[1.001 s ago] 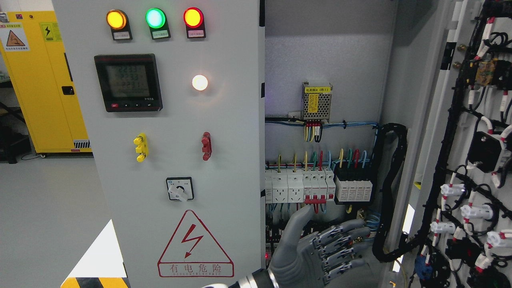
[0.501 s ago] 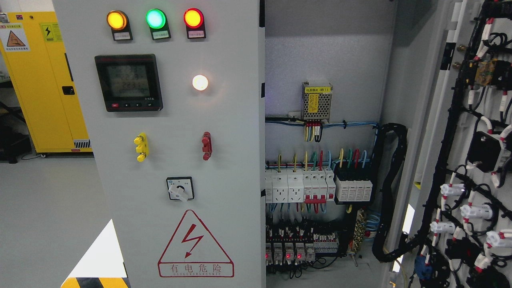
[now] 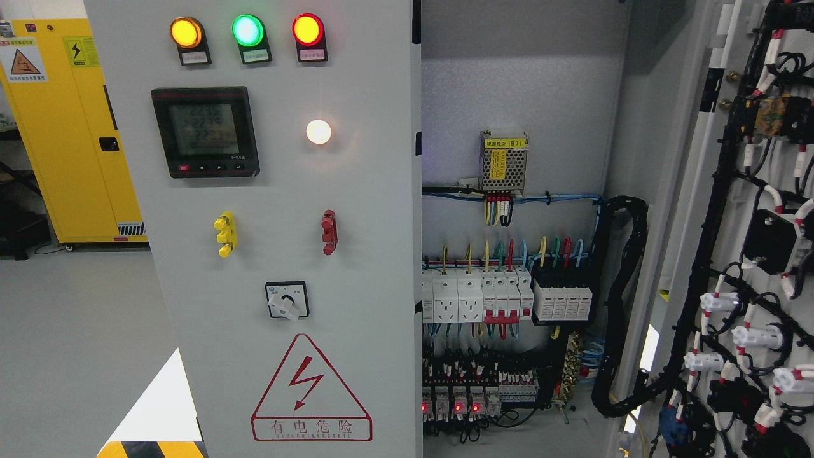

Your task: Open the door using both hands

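Here the right door is seen swung wide at the right of the view, its inner face turned toward the camera and hung with black wiring and white connectors. The left door remains closed across the left half, carrying four lamps, a meter, a rotary switch and a red warning triangle. Both are judged to be stiff sheet steel, fairly heavy, smooth and slippery on the flat, and hinged along their outer sides; the left door would best be taken at its free right edge, where the fingers can hook behind it, and not by the knobs or the meter, which are judged fragile. The loom on the open door should not be gripped. Inside the cabinet a power supply, a row of white breakers, further modules and relays with red lights are mounted, joined by coloured wires. Neither hand is in view, so the state of the fingers cannot be told.
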Controlling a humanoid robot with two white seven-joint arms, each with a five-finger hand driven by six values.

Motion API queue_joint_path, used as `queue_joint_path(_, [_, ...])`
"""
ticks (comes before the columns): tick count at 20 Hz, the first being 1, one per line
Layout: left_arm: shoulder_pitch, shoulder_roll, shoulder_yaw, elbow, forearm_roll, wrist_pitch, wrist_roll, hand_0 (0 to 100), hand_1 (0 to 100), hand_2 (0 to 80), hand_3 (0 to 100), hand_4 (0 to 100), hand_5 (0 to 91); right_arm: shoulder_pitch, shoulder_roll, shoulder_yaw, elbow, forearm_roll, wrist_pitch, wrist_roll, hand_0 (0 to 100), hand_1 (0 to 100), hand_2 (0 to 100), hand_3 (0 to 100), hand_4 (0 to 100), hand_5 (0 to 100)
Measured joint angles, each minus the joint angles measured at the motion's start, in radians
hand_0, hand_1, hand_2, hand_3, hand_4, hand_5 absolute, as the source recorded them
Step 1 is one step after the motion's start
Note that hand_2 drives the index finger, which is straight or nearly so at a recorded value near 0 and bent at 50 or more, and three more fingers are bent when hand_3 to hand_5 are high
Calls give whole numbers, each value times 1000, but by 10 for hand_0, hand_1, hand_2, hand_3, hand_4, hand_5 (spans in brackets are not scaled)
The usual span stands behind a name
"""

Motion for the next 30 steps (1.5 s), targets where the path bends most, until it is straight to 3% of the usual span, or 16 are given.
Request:
queue_joint_path(5, [-50, -30, 36, 349, -17, 12, 3, 0, 0, 0, 0, 0, 0, 0, 0, -1, -3, 0, 0, 0, 202, 122, 0, 0, 0, 0])
queue_joint_path(10, [-70, -54, 56, 576, -25, 239, 0, 0, 0, 0, 0, 0, 0, 0, 0, -1, -9, 0, 0, 0, 201, 121, 0, 0, 0, 0])
queue_joint_path(13, [-76, -64, 65, 674, -29, 320, -2, 0, 0, 0, 0, 0, 0, 0, 0, -1, -13, 0, 0, 0, 202, 121, 0, 0, 0, 0])
queue_joint_path(21, [-82, -59, 79, 828, -31, 356, 111, 0, 0, 0, 0, 0, 0, 5, 0, -1, -34, 0, -4, 0, 202, 121, 0, 0, 0, 0])
queue_joint_path(25, [-83, -56, 83, 870, -31, 356, 119, 0, 0, 0, 0, 0, 0, 62, -10, -1, -129, 1, -59, 0, 202, 121, 0, 0, 0, 0])
queue_joint_path(30, [-83, -55, 87, 906, -31, 349, 122, 0, 0, 0, 0, 0, 0, 203, -36, 2, -394, -1, -101, -1, 202, 122, 0, 0, 0, 0])
